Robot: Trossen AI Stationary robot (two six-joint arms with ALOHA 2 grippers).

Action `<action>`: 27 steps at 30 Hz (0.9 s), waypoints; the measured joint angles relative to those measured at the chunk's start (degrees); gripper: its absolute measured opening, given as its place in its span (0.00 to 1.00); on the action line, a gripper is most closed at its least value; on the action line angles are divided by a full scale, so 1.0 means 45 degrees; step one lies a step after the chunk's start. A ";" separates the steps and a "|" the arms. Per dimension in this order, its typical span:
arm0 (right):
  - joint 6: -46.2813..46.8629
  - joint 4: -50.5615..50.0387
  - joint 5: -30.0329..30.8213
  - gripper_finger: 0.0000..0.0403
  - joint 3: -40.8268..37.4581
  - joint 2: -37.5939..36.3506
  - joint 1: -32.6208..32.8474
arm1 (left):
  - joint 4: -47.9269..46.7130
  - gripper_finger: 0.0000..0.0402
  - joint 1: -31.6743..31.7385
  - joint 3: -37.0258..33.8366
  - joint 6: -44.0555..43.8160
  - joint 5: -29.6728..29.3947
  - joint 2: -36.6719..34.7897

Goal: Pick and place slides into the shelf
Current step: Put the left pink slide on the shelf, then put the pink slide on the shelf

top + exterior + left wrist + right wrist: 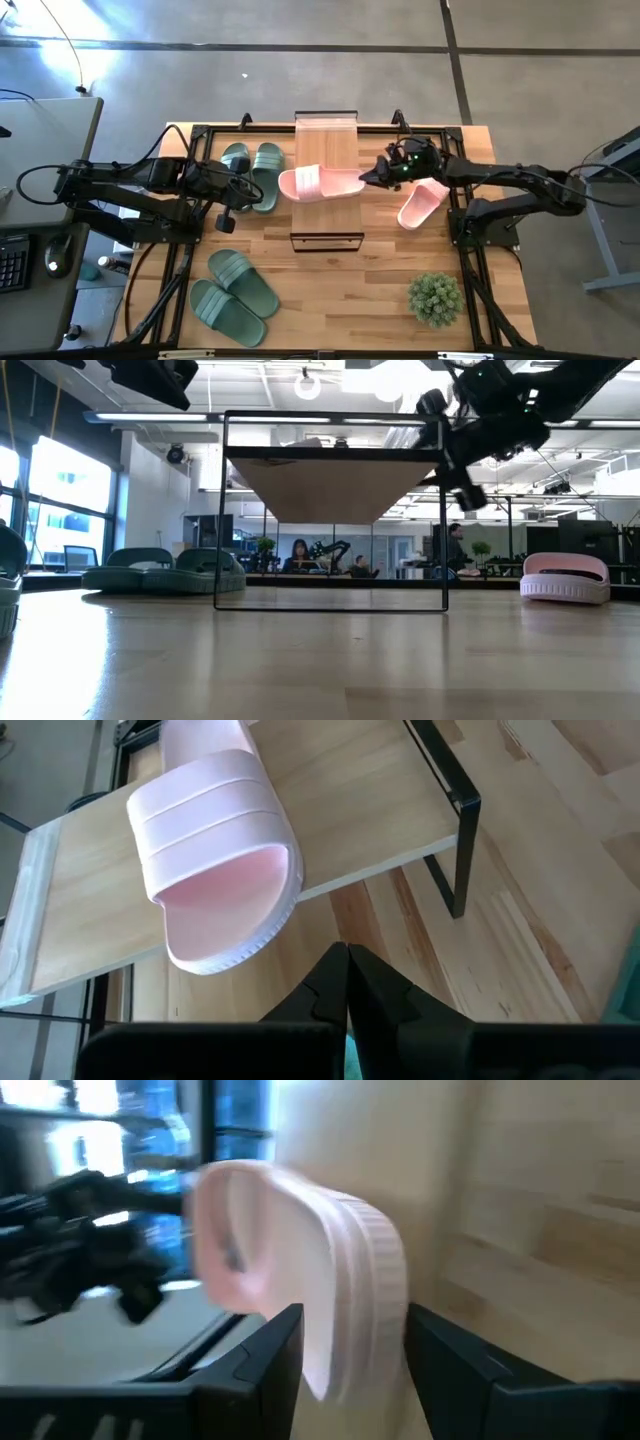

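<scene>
Pink slide point(318, 184) is lying on the shelf point(326, 140), its heel sitting between the right gripper's point(372, 177) open jaws; left jaws closed.

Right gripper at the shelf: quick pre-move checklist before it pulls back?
1. Pink slide on the shelf plank: ok in the high view, but it lies crosswise, toe end past the plank's left edge.
2. Right gripper let go: cannot tell. The right wrist view shows its fingers apart with the slide's heel between them; contact is not clear.
3. Slide stable once released: cannot tell, given the overhang.
4. Left gripper clear: ok, shut, left of the shelf near the green slides.
5. Retreat path: ok, second pink slide lies on the table beside the right arm, not under the gripper.
</scene>
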 joint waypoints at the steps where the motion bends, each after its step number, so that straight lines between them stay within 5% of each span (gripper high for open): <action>1: -0.0171 -0.0619 0.0085 0.40 -0.0001 -0.0137 -0.0016 | -0.0005 0.00 0.0002 0.0000 0.0033 -0.0001 0.0000; 23: -0.4000 -0.7340 0.2789 0.40 0.0041 -0.5369 0.0489 | 0.0005 0.00 -0.0003 0.0000 0.0059 -0.0049 0.0000; 27: -0.5640 -1.0341 0.4116 0.40 0.0850 -0.5797 0.1138 | 0.0002 0.00 -0.0001 0.0000 0.0059 -0.0049 0.0000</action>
